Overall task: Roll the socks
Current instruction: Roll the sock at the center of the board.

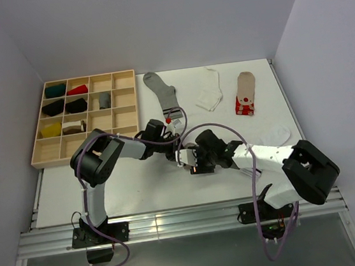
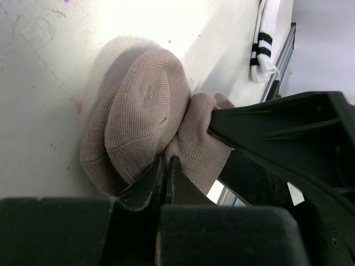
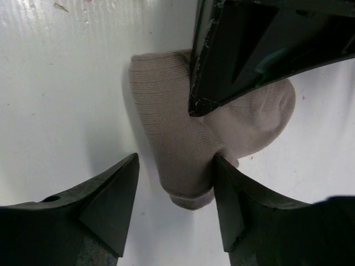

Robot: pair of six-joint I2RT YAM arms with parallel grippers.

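A plain taupe sock [image 2: 144, 116] lies bunched and partly rolled on the white table. My left gripper [image 2: 166, 166] is shut on a fold of it at the near edge of the bundle. In the right wrist view the same sock [image 3: 172, 133] sits between the fingers of my right gripper [image 3: 176, 166], which is open. One finger [image 3: 227, 194] touches the roll's side and the other stands apart from it. In the top view both grippers meet at mid-table, left gripper [image 1: 169, 129] and right gripper [image 1: 192, 161], and they hide the sock.
A wooden compartment tray [image 1: 39, 158] at the back left holds several rolled socks. Loose socks lie at the back: a grey one [image 1: 160, 90], a white one [image 1: 210, 92], a taupe one with a red-white patterned end. Another white sock [image 1: 274, 136] lies at the right.
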